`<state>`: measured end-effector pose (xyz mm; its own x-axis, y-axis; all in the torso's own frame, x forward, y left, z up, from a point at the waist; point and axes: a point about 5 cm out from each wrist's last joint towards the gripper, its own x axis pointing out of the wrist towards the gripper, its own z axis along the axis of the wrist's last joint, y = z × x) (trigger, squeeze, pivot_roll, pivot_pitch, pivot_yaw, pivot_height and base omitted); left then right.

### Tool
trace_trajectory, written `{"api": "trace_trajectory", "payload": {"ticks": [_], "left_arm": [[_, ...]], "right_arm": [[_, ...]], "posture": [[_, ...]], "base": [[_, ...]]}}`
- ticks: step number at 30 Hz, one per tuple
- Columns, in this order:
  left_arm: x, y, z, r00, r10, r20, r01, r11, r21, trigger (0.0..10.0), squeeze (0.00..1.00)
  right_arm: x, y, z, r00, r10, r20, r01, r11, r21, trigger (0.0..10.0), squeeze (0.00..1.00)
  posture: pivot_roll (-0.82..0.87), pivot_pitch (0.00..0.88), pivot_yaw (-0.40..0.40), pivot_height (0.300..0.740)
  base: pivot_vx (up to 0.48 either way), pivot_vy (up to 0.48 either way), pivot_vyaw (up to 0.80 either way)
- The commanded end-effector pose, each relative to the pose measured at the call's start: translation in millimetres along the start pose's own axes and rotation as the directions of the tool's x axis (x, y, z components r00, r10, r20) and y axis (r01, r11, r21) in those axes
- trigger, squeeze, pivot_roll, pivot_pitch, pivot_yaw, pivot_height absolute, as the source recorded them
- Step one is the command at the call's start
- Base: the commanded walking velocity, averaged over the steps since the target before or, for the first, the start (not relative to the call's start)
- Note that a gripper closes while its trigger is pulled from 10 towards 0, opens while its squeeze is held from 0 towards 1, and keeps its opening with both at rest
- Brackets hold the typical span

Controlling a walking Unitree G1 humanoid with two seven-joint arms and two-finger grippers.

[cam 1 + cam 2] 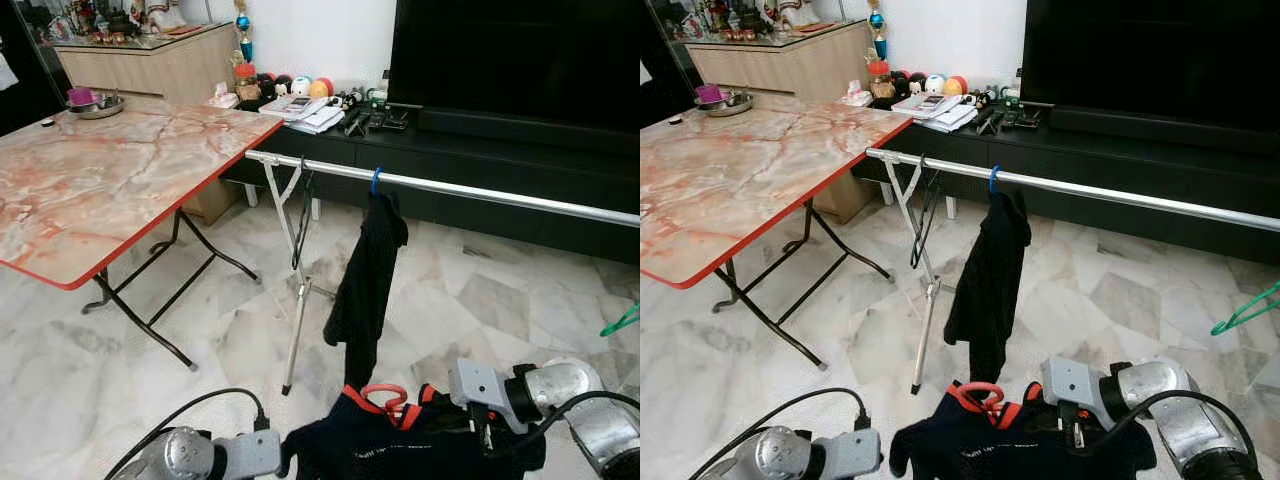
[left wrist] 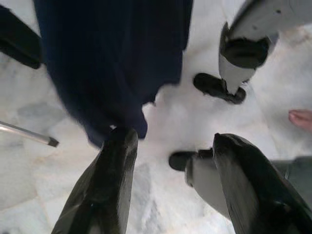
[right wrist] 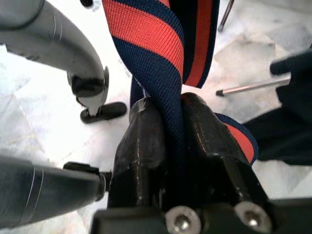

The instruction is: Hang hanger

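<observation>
A navy garment (image 1: pixel 400 445) with orange-red stripes, on a red hanger (image 1: pixel 385 397), hangs low in front of me. My right gripper (image 3: pixel 168 105) is shut on a striped fold of the garment (image 3: pixel 146 34), its fingers buried in the cloth. My left gripper (image 2: pixel 173 141) is open just below the garment's dark hem (image 2: pixel 112 63), with only floor between its fingers. Beyond runs a silver rail (image 1: pixel 480 190), where a black garment (image 1: pixel 365 290) hangs from a blue hook (image 1: pixel 376 180).
A marble-topped folding table (image 1: pixel 100 180) with a red edge stands at left, close to the rail's end and the rack's leg (image 1: pixel 298 300). A black TV console (image 1: pixel 500 150) lies behind the rail. A green hanger (image 1: pixel 622 322) shows at far right. A person's foot (image 2: pixel 301 118) is nearby.
</observation>
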<state>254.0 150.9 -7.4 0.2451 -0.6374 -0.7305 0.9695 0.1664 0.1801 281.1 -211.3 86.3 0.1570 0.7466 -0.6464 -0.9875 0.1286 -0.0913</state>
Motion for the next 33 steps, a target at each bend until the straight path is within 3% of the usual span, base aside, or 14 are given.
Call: {"api": "trace_trajectory", "payload": {"ticks": [1, 7, 14, 33], "left_arm": [[-3.1, 4.0, -3.6, 0.999, 0.033, -0.019, -0.033, 0.999, -0.007, 10.0, 0.00], [-1.4, 9.7, 1.3, 0.996, 0.086, -0.007, -0.086, 0.996, -0.012, 10.0, 0.00], [-6.4, 12.9, -8.7, 0.989, 0.132, -0.069, -0.132, 0.991, -0.004, 10.0, 0.00], [4.0, 14.9, 2.7, 0.984, 0.177, -0.032, -0.178, 0.984, -0.015, 10.0, 0.00]], "right_arm": [[-4.0, -5.5, 9.8, 0.999, -0.019, 0.048, 0.020, 0.999, -0.025, 10.0, 0.00], [-5.1, -3.4, 6.7, 0.999, -0.011, 0.041, 0.012, 1.000, -0.018, 10.0, 0.00], [-6.6, -3.1, 4.8, 1.000, -0.005, 0.031, 0.005, 1.000, -0.011, 10.0, 0.00], [-7.5, -4.6, 15.4, 0.997, 0.001, 0.078, 0.000, 1.000, -0.021, 10.0, 0.00]], "posture": [[-0.01, 0.015, 0.046, 0.740], [-0.01, 0.022, 0.041, 0.740], [-0.02, 0.022, 0.039, 0.740], [-0.03, 0.024, 0.042, 0.740]], "base": [[0.000, 0.000, 0.00], [0.000, 0.000, 0.00], [0.000, 0.000, 0.00], [0.000, 0.000, 0.00]]}}
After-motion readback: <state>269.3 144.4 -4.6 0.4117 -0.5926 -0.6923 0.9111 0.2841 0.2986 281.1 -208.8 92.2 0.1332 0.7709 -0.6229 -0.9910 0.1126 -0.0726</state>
